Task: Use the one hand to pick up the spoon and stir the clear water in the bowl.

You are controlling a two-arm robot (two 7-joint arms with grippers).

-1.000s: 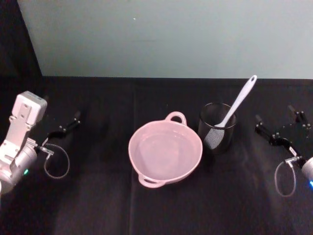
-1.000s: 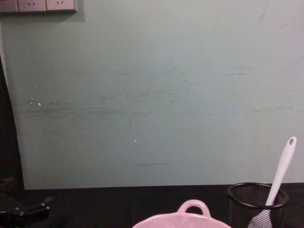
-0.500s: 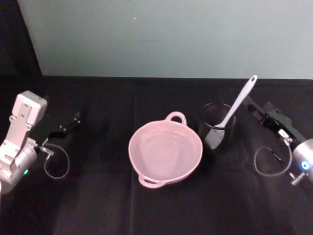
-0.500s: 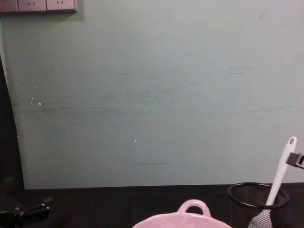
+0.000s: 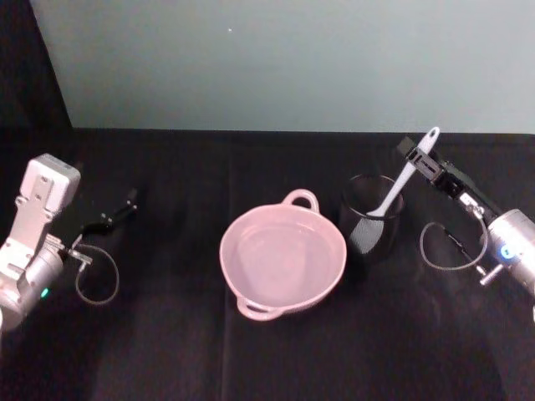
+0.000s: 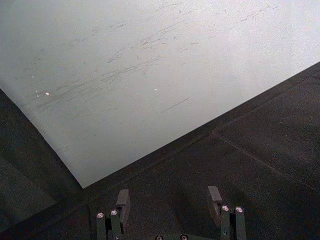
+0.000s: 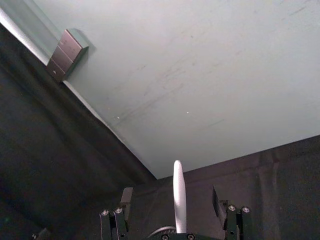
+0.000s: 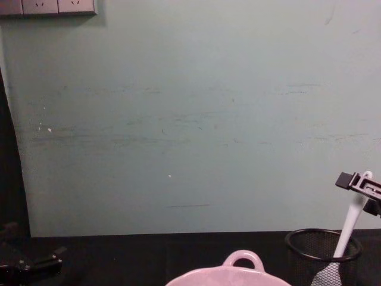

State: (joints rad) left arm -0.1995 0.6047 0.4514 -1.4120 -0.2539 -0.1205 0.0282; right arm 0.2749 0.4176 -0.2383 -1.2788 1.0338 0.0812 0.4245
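1. the right claw (image 5: 418,157) is stretched out over the black table (image 5: 167,334), up at the top end of the spoon (image 5: 399,185), behind and to the right of the bowl (image 5: 238,238).
2. its jaws stand apart, one on each side of the spoon's handle. the right wrist view shows the white handle (image 7: 178,195) rising in the middle of the gap between the two fingers (image 7: 126,198), with space on both sides, so the claw (image 7: 171,198) is open and grips nothing.
3. the spoon stands in the black mesh cup (image 5: 368,227). its flat head is down inside the cup and its handle leans up and away toward the back right, with the hole end just past the claw's tips.
4. from the chest, the spoon (image 8: 351,217) slants up out of the cup (image 8: 321,253) at the lower right, and the right claw (image 8: 359,190) comes in from the right edge at the height of the handle's top.
5. the pink bowl sits in the middle of the table with clear water in it, one loop handle at the back and one at the front. the cup stands just to its right, very close; whether they touch cannot be told.
6. the left claw (image 5: 117,213) is parked low over the table at the far left, well apart from the bowl. in the left wrist view its fingers (image 6: 122,199) are spread wide with nothing between them, so this claw (image 6: 168,199) is open too. it also shows at the chest view's lower left (image 8: 36,262).
7. a pale green wall (image 5: 292,58) stands behind the table.
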